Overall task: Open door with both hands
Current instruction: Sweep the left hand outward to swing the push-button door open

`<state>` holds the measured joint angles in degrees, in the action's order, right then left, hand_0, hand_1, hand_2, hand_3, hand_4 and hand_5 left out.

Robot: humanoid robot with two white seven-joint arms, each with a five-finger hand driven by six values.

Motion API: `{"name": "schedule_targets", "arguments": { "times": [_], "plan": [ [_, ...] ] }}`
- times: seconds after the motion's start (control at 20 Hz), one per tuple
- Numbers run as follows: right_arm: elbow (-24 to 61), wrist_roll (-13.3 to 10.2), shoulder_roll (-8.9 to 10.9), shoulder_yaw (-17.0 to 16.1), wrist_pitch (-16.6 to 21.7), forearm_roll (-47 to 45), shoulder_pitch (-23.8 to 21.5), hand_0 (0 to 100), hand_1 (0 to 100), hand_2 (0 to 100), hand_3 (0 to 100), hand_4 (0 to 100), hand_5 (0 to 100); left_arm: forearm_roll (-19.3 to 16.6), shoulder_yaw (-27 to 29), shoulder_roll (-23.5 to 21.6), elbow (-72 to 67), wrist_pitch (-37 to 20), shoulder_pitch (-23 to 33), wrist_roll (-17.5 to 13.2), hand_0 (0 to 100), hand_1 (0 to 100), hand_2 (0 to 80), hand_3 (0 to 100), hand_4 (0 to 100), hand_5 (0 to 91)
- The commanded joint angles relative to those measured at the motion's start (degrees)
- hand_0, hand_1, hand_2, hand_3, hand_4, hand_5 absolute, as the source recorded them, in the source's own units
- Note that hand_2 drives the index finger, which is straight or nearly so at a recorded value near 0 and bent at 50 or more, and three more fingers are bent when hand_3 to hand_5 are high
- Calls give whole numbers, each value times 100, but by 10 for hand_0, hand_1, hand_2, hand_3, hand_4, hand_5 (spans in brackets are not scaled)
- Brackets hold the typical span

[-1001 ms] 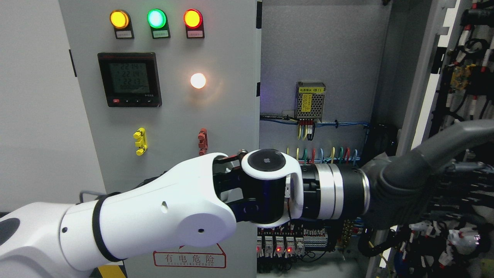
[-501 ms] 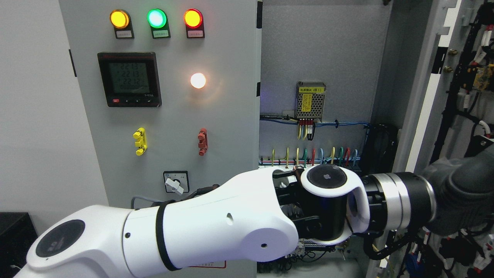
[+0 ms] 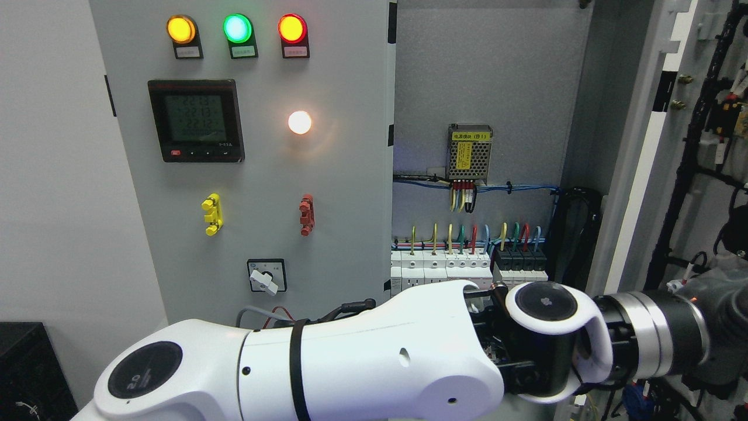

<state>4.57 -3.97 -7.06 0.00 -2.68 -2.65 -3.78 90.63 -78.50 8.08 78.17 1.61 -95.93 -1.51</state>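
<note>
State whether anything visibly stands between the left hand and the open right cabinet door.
Nothing visible does. The left arm crosses the open cabinet, and the grey-gloved left hand lies at the frame's right edge against the wired inner face of the right door. Contact itself is unclear.

Left arm (image 3: 362, 356) reaching across before open cabinet (image 3: 485, 88), closed panel (image 3: 257, 175) left, door (image 3: 695, 146) right
</note>
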Motion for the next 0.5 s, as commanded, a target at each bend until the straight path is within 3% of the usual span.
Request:
{"name": "schedule_targets", "arguments": {
  "times": [0.0, 0.35, 0.45],
  "plan": [
    [0, 2, 3, 114, -4, 1, 0, 0, 0, 0, 0, 0, 0, -1, -201, 291, -241, -3, -5, 2, 0, 0, 0, 0, 0, 0],
    [0, 2, 3, 105, -4, -8, 0, 0, 0, 0, 0, 0, 0, 34, -130, 195, -136, -12, -180, -16, 0, 0, 0, 0, 0, 0],
    [0, 2, -6, 114, 4, 1, 0, 0, 0, 0, 0, 0, 0, 34, -122, -487, 319, -12, -242, -24, 0, 0, 0, 0, 0, 0]
  ]
}}
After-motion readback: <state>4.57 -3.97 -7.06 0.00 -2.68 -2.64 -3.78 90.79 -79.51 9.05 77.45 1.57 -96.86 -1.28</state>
